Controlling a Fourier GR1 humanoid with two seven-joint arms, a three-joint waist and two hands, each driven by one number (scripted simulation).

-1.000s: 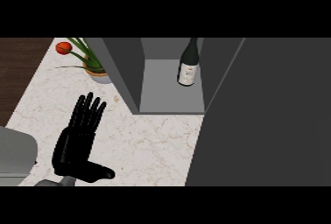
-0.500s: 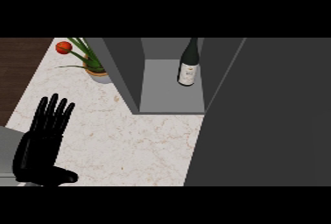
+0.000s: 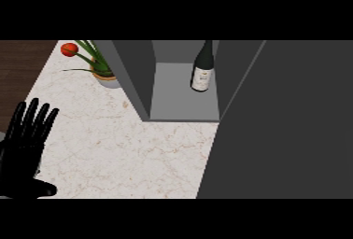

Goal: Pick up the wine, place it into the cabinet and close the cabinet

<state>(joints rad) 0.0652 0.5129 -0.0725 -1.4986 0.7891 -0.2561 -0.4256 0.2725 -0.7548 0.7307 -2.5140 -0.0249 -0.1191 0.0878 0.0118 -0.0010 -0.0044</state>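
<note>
I'm seeing dark glass wine bottle [image 3: 202, 70] standing upright inside grey open cabinet [image 3: 183, 100] | black left hand [image 3: 26, 140] resting at left edge, fingers straight | speckled marble counter [image 3: 131, 154] lying between | potted red flower [image 3: 93, 60] sitting beside cabinet wall

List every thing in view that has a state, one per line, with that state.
wine bottle: upright, standing inside the cabinet.
cabinet: open, its door swung out at the view's right.
left hand: open, fingers straight, holding nothing, over the counter at the view's left edge.
potted plant: upright on the counter, left of the cabinet.
right hand: not in view.
</note>
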